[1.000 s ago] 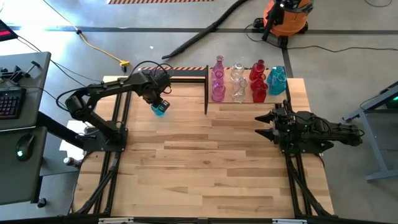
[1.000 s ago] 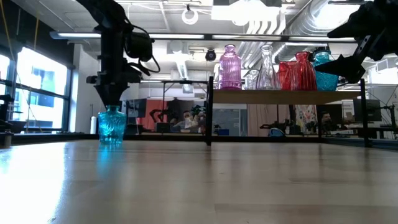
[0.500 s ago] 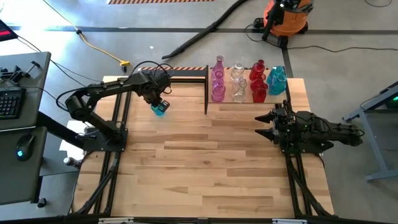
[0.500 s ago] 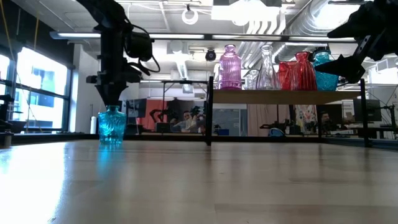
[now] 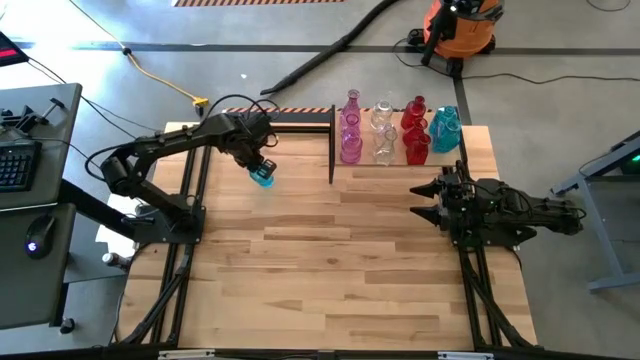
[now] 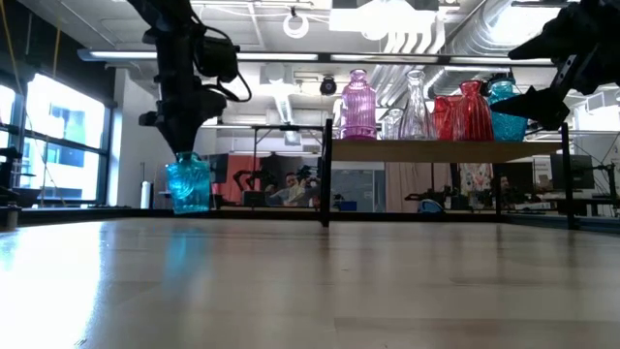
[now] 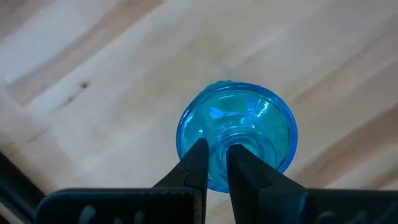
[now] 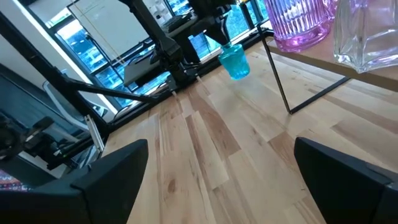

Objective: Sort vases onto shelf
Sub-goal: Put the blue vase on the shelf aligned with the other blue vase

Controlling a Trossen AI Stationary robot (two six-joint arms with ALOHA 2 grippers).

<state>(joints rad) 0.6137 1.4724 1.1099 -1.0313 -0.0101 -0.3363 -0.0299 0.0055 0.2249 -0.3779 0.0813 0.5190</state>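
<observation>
Teal, pink, clear and red glass over pale striped wood

The ribbed teal vase (image 7: 236, 134) is bright translucent blue-green; the left pincer (image 7: 212, 163) on its neck is black. On the light-wood shelf (image 5: 400, 161) with black posts stand two pink vases (image 5: 350, 138), two clear vases (image 5: 384, 135), two red vases (image 5: 415, 132) and another teal vase (image 5: 445, 130). The table (image 5: 330, 270) shows pale planks in mixed tan streaks. The right pincer (image 5: 418, 199) is black.

in the left wrist view the gripper fingers (image 7: 200, 163) cover the teal vase's (image 7: 236, 134) near rim, so the contact there cannot be told. on the shelf (image 6: 446, 150) in the low view, the red vases (image 6: 463, 114) overlap and the vases behind stay hidden.
</observation>
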